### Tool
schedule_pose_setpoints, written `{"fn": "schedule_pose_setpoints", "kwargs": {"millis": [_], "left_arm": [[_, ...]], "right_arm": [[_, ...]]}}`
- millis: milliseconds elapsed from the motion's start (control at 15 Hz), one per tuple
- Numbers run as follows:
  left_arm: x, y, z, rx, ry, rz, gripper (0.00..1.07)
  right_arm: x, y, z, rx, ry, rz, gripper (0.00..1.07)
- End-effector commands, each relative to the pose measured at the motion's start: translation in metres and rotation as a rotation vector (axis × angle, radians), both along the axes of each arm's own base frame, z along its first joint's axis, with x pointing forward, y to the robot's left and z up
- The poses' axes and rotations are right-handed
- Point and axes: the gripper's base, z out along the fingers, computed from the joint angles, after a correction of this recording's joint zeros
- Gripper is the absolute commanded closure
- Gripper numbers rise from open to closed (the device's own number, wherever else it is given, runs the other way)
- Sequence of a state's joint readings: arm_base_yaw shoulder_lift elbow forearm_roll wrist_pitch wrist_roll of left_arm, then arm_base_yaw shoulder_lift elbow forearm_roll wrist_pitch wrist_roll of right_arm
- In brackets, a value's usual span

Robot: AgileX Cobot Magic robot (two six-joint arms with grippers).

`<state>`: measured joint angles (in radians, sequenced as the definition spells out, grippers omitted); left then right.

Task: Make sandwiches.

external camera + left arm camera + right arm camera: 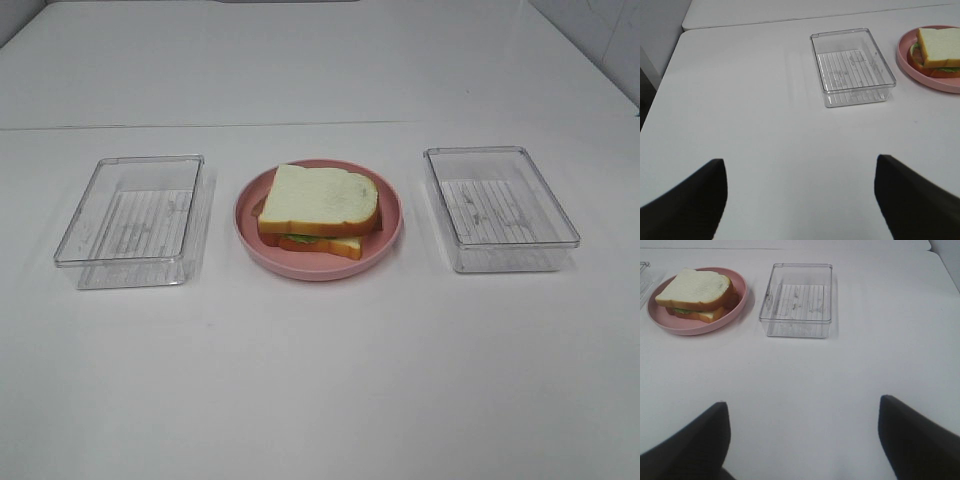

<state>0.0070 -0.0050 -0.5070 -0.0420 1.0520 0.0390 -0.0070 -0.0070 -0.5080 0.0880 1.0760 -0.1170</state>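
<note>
While resting on the pink plate (385,238) at the middle of the white counter (320,380), sitting assembled as a sandwich (320,208) between two clear trays (130,215) (500,205). Spreading wide and holding nothing: left gripper (800,200), right gripper (802,440).

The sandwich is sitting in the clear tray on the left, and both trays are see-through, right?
Not quite. The sandwich sits on the round pink plate between the two trays, as the exterior high view shows. The left tray and the right tray are see-through and hold nothing.
</note>
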Motion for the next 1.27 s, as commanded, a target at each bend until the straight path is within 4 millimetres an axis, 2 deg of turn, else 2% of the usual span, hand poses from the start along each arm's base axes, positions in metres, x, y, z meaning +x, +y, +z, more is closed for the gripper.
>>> {"fn": "schedule_pose_setpoints", "kwargs": {"millis": [67,1267], "left_arm": [[-0.0027,-0.0004,0.0001,-0.003,-0.033,-0.001,0.29],[-0.0024,-0.0004,0.0001,-0.003,-0.031,-0.001,0.29]], "right_arm": [[-0.0009,0.0005,0.0,0.01,-0.021,-0.003,0.31],[-0.0009,0.0005,0.0,0.01,-0.021,-0.003,0.31]]}}
